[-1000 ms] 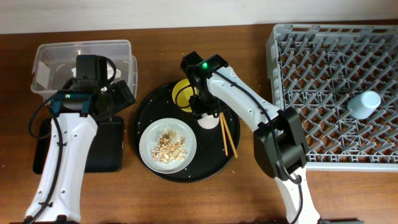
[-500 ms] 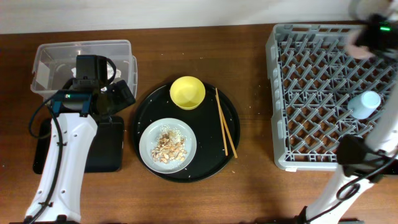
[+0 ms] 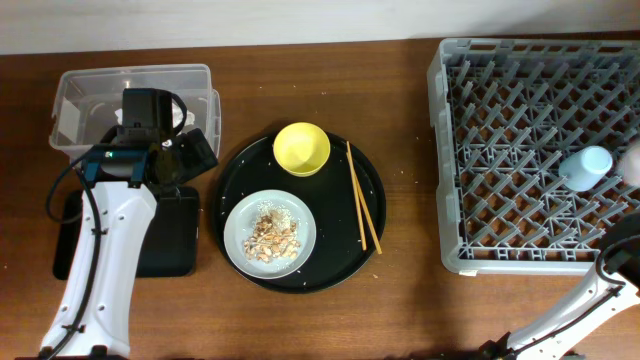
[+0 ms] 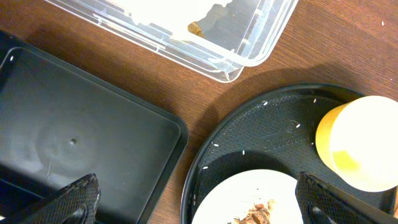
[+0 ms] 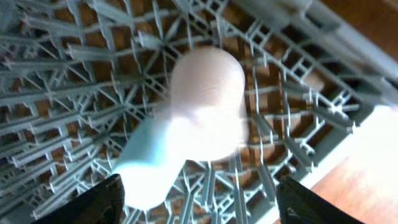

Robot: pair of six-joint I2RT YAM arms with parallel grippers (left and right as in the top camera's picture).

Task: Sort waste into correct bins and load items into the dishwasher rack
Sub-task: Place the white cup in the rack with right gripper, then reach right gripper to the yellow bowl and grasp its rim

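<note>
My left gripper (image 4: 211, 205) is open and empty over the gap between the flat black tray (image 4: 81, 124) and the grey plate (image 3: 238, 222) of beige scraps (image 3: 272, 237). It also shows in the overhead view (image 3: 190, 155). The clear tub (image 4: 249, 37) holds white and gold paper (image 4: 174, 12). The yellow bowl (image 3: 301, 148) and chopsticks (image 3: 362, 200) lie on the round tray. My right gripper (image 5: 199, 199) is open above the dishwasher rack (image 3: 520, 130). A blurred white cup (image 5: 208, 93) sits beyond its fingers, against the light blue cup (image 5: 146, 168).
The big round black tray (image 3: 240, 170) lies between the bins and the rack. The clear tub (image 3: 75, 100) stands at the back left, with the flat black tray (image 3: 175, 240) in front of it. The right arm (image 3: 620, 260) runs along the right edge.
My right gripper has lifted the white cup off the round tray and swung it over the rack's right side next to the light blue cup. The left arm has not moved.
</note>
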